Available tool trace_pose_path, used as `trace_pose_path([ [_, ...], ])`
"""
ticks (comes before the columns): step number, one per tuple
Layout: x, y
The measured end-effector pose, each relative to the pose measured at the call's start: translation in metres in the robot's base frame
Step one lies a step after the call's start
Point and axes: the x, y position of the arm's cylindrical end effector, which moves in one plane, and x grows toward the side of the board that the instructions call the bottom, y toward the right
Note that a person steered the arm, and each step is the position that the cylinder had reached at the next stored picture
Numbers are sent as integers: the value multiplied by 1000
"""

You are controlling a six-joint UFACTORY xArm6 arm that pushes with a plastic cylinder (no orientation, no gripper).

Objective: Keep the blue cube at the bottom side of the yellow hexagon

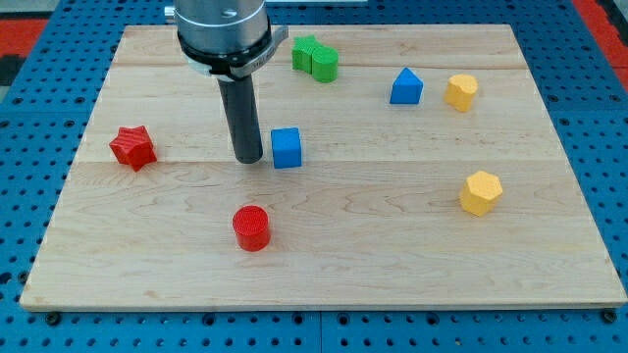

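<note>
The blue cube (287,148) sits near the board's middle, left of centre. My tip (249,158) stands just to the cube's left, close to it or touching; I cannot tell which. The yellow hexagon (481,192) lies far off toward the view's right, a little lower than the cube. A second yellow block (461,92) sits at the upper right.
A blue pointed block (405,87) lies left of the upper yellow block. Two green blocks (315,58) sit together at the top middle. A red star (132,147) is at the left, a red cylinder (251,227) below the cube. The wooden board (324,275) rests on a blue pegboard.
</note>
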Motion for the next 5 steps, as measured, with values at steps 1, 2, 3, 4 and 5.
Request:
trace_pose_path([
  [1,-16,7],
  [2,-16,15],
  [3,-16,18],
  [4,-8,39],
  [5,13,72],
])
